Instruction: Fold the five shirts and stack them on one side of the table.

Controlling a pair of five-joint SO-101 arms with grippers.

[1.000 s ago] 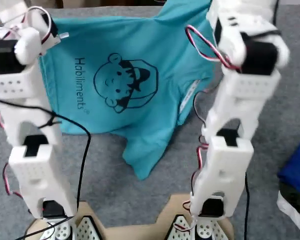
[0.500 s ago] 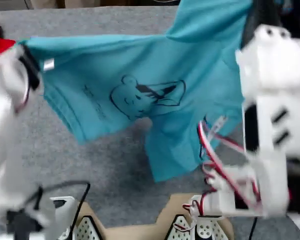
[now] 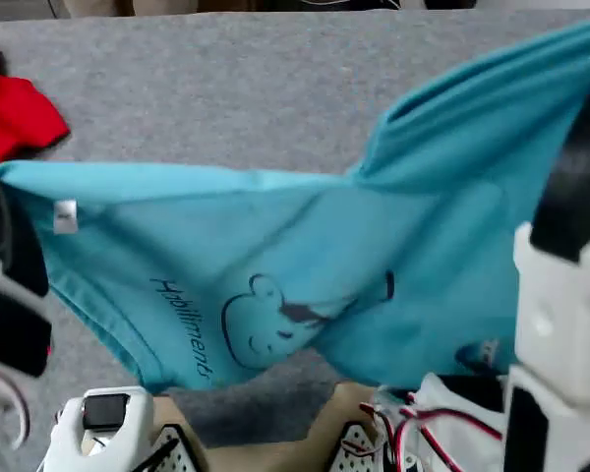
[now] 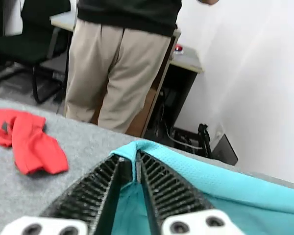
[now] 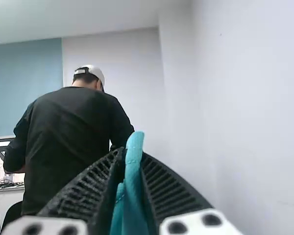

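Gripping was confirmed at both arms. The left fingers (image 4: 95,188) were clenched on the upper edge of the teal shirt (image 4: 220,196), with the fabric pinched between the two ribbed black pads at their tips. The right fingers (image 5: 169,188) were likewise clamped on a narrow fold of the same shirt (image 5: 132,166), which stood up between the pads and projected just past the tips.

In the high view, the teal shirt (image 3: 275,256) was spread wide between the two arms and raised above the grey table (image 3: 226,88). Its top edge ran from the left arm (image 3: 10,315) at the left side of the view up to the right arm (image 3: 560,315) at the right side, where the fabric sat higher. The printed side faced the camera, showing a dark line-drawn figure (image 3: 270,324) with a line of lettering beside it. A small white label (image 3: 66,216) sat on the fabric near the left arm's end. The lower hem hung close to the arm bases (image 3: 108,433); whether it touched the table could not be determined.

A red shirt (image 3: 15,113) lay crumpled on the table at the far left corner, well apart from the teal shirt. The left wrist view showed this red shirt (image 4: 32,139) on the table (image 4: 10,196) beyond the clenched fingers.
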